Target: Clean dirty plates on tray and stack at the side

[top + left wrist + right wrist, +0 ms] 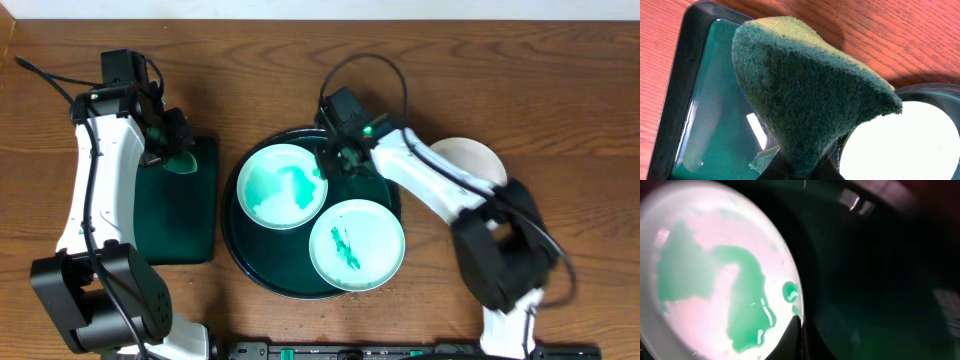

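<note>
The round dark tray (237,215) holds two pale turquoise plates. The upper left plate (283,186) has a large teal smear; the lower right plate (357,244) has a small one. A white plate (470,158) lies on the table to the tray's right, partly under my right arm. My right gripper (328,163) is shut and empty by the right rim of the smeared plate (715,280), its fingertips (799,330) meeting at the edge. My left gripper (175,150) is shut on a green sponge (805,85), held above the rectangular tray (180,215).
The rectangular dark green tray (710,115) holds shallow liquid. Left of the round tray, it shows behind the sponge in the left wrist view, as do the round tray's rim (920,90) and a plate (905,140). Bare wooden table surrounds both trays.
</note>
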